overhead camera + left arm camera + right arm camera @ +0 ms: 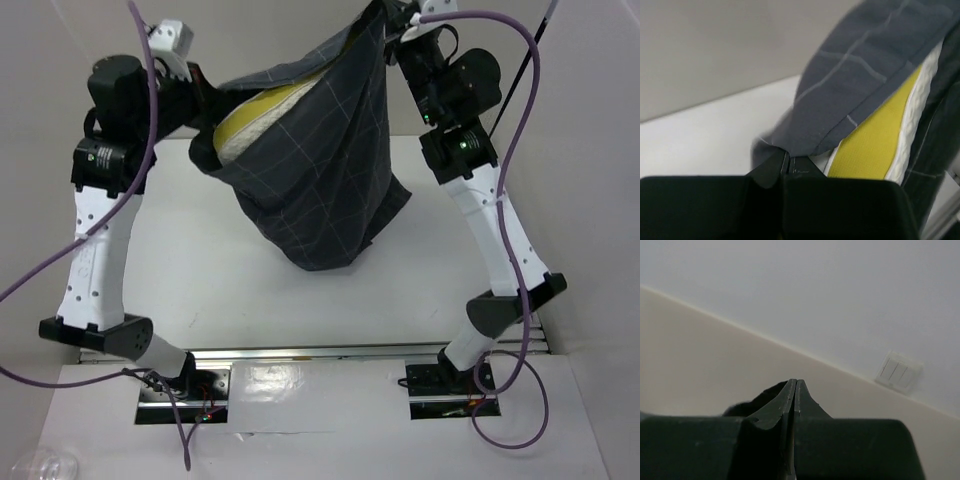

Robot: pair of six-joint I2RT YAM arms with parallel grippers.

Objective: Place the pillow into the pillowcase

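The dark grey grid pillowcase [320, 170] hangs in the air above the table, held up between both grippers, its bottom touching or just above the surface. The pillow [265, 115] sits inside it; its yellow and cream end shows at the open mouth on the left. My left gripper [203, 100] is shut on the mouth's left edge; in the left wrist view the gripper [785, 161] pinches the pillowcase [865, 65] beside the pillow [875, 145]. My right gripper [397, 27] is shut on the case's top right corner, raised high. In the right wrist view the gripper [793, 385] points at the wall, with a bit of dark cloth [755, 401] beside it.
The white table [200, 290] lies under the hanging case. Walls stand close on the left, back and right. A light switch [898, 371] shows on the wall. Metal rails [330, 355] and the arm bases line the near edge. A clear plastic item [40, 465] lies at the bottom left.
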